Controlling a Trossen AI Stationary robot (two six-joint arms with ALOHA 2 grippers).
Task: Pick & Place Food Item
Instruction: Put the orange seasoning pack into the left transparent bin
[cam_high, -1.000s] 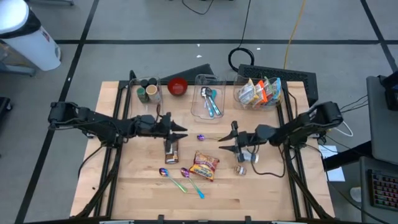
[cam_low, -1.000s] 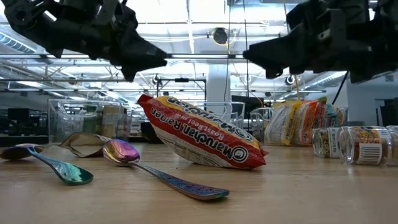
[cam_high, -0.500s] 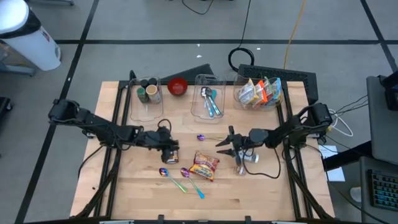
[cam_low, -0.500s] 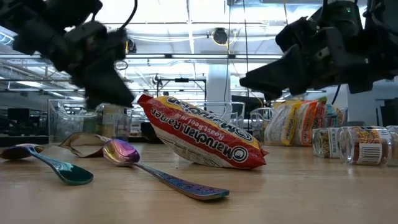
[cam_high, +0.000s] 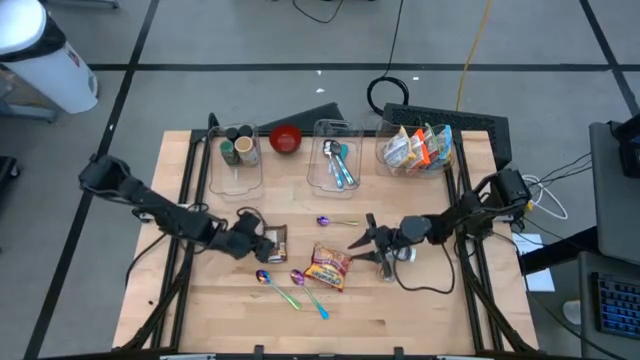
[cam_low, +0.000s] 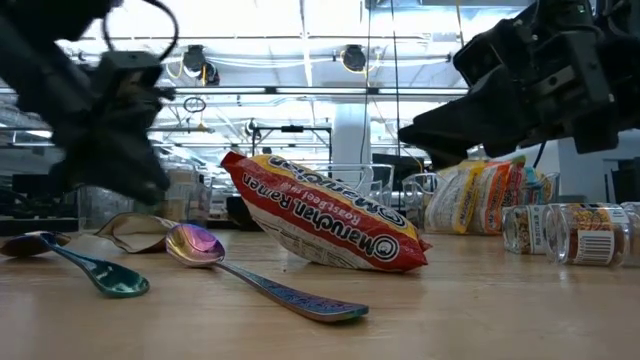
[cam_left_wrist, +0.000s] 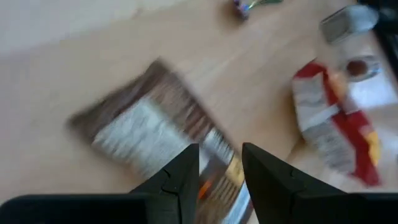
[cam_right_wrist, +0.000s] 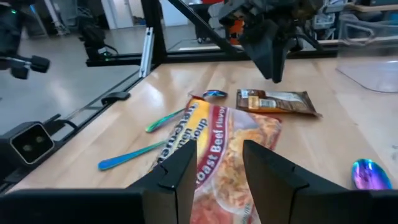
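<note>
A red-and-yellow ramen packet (cam_high: 328, 266) lies on the wooden table, its left end propped up in the low view (cam_low: 320, 222). To its left a brown food packet (cam_high: 277, 240) lies flat. My left gripper (cam_high: 264, 244) hovers just over the brown packet (cam_left_wrist: 149, 127), tipped downward and open, with nothing between its fingers. The right wrist view shows the left gripper (cam_right_wrist: 268, 46) clear above that packet (cam_right_wrist: 277, 101). My right gripper (cam_high: 360, 240) hangs level and open, a little right of the ramen packet (cam_right_wrist: 227, 146) and above the table.
Two iridescent spoons (cam_high: 263, 277) (cam_high: 303, 281) lie near the ramen packet, and a purple one (cam_high: 325, 220) lies farther back. Jars (cam_low: 570, 232) stand beside my right arm. Along the far edge are clear containers (cam_high: 237, 150) (cam_high: 337, 160) (cam_high: 415, 148) and a red bowl (cam_high: 286, 138).
My left gripper has swung toward the table's near edge and sunk, rolling about its axis and tipping downward over the brown packet. My right gripper has sunk a little and crept toward the ramen packet. Both gaps look unchanged, and nothing on the table has moved.
</note>
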